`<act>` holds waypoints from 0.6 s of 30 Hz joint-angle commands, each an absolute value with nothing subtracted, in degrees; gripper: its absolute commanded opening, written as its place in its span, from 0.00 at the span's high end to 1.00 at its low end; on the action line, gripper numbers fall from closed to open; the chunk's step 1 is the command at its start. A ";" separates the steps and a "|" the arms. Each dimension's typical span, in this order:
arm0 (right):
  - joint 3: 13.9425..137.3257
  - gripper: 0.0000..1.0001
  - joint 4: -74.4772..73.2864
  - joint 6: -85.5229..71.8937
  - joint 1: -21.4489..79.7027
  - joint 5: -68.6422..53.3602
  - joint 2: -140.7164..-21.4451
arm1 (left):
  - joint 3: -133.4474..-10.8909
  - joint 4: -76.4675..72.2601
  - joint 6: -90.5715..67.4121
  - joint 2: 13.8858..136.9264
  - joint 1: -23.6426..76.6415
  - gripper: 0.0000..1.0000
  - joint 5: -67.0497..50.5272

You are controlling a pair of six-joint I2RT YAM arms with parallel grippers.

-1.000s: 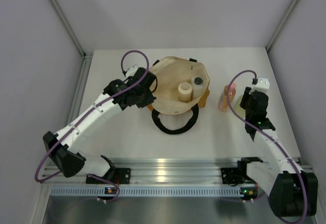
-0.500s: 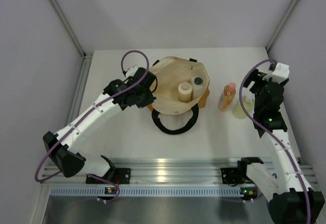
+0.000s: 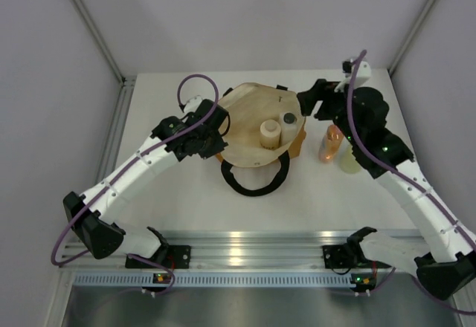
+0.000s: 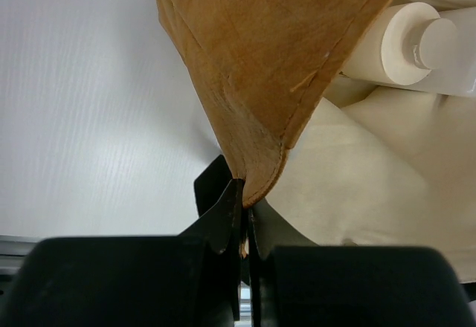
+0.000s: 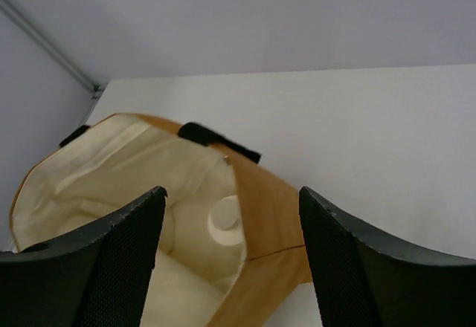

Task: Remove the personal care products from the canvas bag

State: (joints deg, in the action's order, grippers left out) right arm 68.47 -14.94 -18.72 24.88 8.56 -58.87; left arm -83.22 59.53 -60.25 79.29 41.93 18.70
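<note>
The canvas bag [image 3: 249, 108] stands open in the middle of the table. Inside it are a short cream cylinder [image 3: 268, 134] and a black-capped white bottle [image 3: 288, 119]. My left gripper [image 3: 220, 131] is shut on the bag's left rim [image 4: 256, 178], and the cream cylinder [image 4: 393, 44] shows beyond it. My right gripper [image 3: 317, 102] hovers open over the bag's right rim [image 5: 275, 201], nothing between its fingers, with the cream cylinder [image 5: 225, 221] below. An orange bottle with a pink cap [image 3: 331, 143] and a yellow-green bottle [image 3: 349, 160] stand on the table right of the bag.
One black loop handle [image 3: 256, 184] lies on the table in front of the bag, another [image 5: 219, 142] at its far rim. Grey walls close in the table on three sides. The aluminium rail [image 3: 253, 249] runs along the near edge.
My right gripper opened and left the yellow-green bottle standing beside the orange one, then rose and swung left over the bag's right rim. The left arm has not moved.
</note>
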 commanded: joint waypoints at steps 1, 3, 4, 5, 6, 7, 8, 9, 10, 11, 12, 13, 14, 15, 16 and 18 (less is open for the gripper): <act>73.38 0.31 -20.65 -19.95 32.75 11.68 -61.78 | -82.36 58.27 -59.94 79.37 42.01 1.00 18.63; 74.97 0.33 -21.18 -19.34 35.14 12.21 -64.32 | -82.35 58.27 -60.03 79.45 42.01 1.00 18.28; 75.49 0.33 -21.70 -18.99 37.85 13.70 -65.12 | -82.35 58.27 -59.94 79.54 42.01 1.00 17.93; 76.28 0.33 -21.88 -18.72 39.19 14.41 -65.82 | -82.44 58.18 -59.85 79.63 42.01 1.00 17.84; 76.64 0.34 -21.88 -18.02 40.16 14.85 -67.31 | -82.62 58.10 -59.42 79.80 42.10 1.00 17.23; 77.25 0.34 -22.15 -17.67 42.34 15.90 -67.93 | -82.62 57.83 -59.24 79.80 42.10 1.00 17.05; 77.60 0.34 -22.24 -17.14 43.15 16.43 -68.72 | -82.70 57.66 -59.06 79.89 42.10 1.00 16.88; 78.04 0.35 -22.93 -16.79 43.85 16.70 -70.30 | -82.79 57.57 -58.80 79.89 42.10 1.00 16.79; 79.00 0.36 -23.37 -16.18 44.90 17.40 -71.18 | -82.79 57.48 -58.71 79.89 42.10 1.00 16.70; 79.54 0.36 -23.81 -16.00 45.43 17.75 -72.06 | -83.05 57.39 -58.71 79.89 42.10 1.00 16.61; 80.24 0.37 -25.12 -15.82 45.79 18.10 -73.72 | -83.14 57.31 -58.54 79.98 42.10 1.00 16.61; 81.29 0.37 -25.66 -15.56 45.88 18.37 -74.52 | -83.32 57.30 -58.36 79.89 42.10 1.00 16.61; 81.91 0.38 -26.27 -15.30 45.97 18.46 -75.40 | -83.67 57.30 -58.27 79.89 42.10 1.00 16.70; 82.52 0.38 -27.93 -15.29 45.97 18.81 -77.24 | -83.93 57.30 -58.01 79.98 42.10 1.00 16.70; 84.27 0.38 -29.08 -15.38 45.79 20.55 -78.30 | -84.11 57.30 -57.92 79.98 42.10 1.00 16.87; 86.30 0.38 -32.86 -15.12 45.70 22.93 -81.38 | -84.72 57.30 -57.57 80.24 42.10 1.00 16.96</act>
